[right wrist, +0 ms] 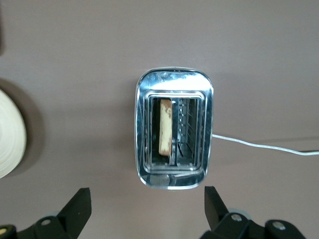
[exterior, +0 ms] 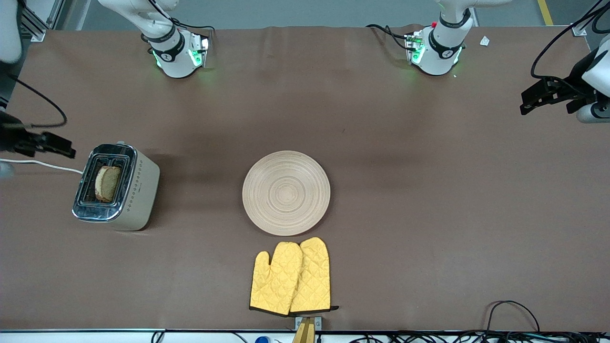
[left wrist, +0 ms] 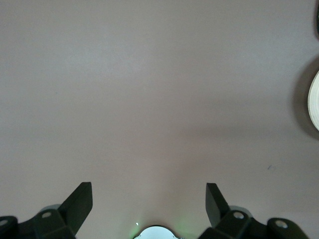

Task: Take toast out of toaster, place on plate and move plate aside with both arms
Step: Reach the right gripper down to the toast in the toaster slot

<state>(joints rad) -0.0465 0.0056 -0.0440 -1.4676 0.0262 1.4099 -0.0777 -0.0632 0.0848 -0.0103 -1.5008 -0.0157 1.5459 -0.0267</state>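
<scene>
Toast [exterior: 107, 183] is sitting upright in one slot of the toaster [exterior: 116, 188], mid-left of the front frame, toward the right arm's end of the table [exterior: 405, 190]. In the right wrist view the toast [right wrist: 166, 127] is showing edge-on in one of the two slots of the toaster [right wrist: 173, 134], the other slot showing bare wire guides.

Right tool [exterior: 47, 143] is hanging at the left edge of the front frame, just beside the toaster, up in the air over the table and the white power cord [exterior: 43, 165]. Its fingers [right wrist: 75, 209] are standing wide apart at the bottom of the right wrist view, gripping nothing; toast is lying between and above them in that frame, well apart from both tips.

Plate [exterior: 286, 193] is lying flat at frame centre, bare. Rim slivers are showing in both wrist views: plate [right wrist: 10, 134] at the left edge, plate [left wrist: 314, 99] at the right edge.

Left tool [exterior: 543, 97] is hovering at the upper right edge of the front frame over bare table, well apart from the plate. Its fingers [left wrist: 79, 204] are spread fully, nothing between them.

Yellow oven mitts [exterior: 291, 277] are lying overlapped just below the plate in the front frame, not touching it.
</scene>
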